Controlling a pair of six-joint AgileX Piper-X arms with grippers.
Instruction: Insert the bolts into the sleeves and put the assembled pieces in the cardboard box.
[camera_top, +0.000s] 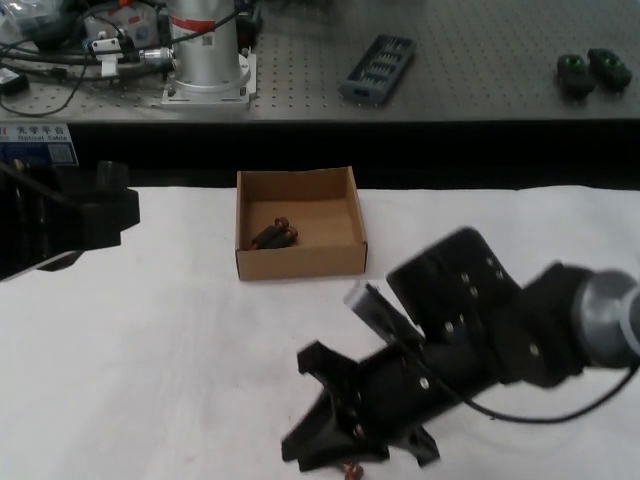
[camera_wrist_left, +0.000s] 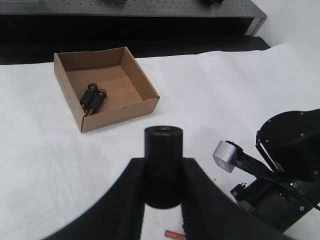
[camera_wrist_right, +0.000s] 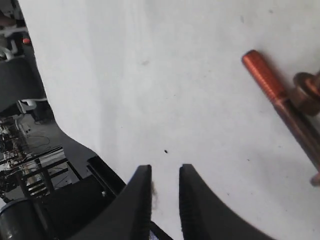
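A black sleeve (camera_wrist_left: 163, 145) stands upright in my left gripper (camera_wrist_left: 163, 175), which is shut on it above the white cloth. My left arm (camera_top: 85, 210) is at the bench's left edge. My right gripper (camera_wrist_right: 164, 172) hangs low over the cloth near the front edge, its fingers (camera_wrist_right: 141, 197) a narrow gap apart with nothing between them. A copper bolt (camera_wrist_right: 277, 100) lies flat on the cloth off to one side of it, also seen at the front edge as a bolt (camera_top: 350, 468). The cardboard box (camera_top: 300, 262) holds two assembled pieces (camera_top: 272, 235).
The right arm (camera_top: 480, 340) stretches across the front right of the cloth. A small copper part (camera_wrist_right: 306, 92) rests against the bolt. Behind the cloth, a metal post (camera_top: 205, 45), a dark tray (camera_top: 378, 65) and cables stand on the perforated bench.
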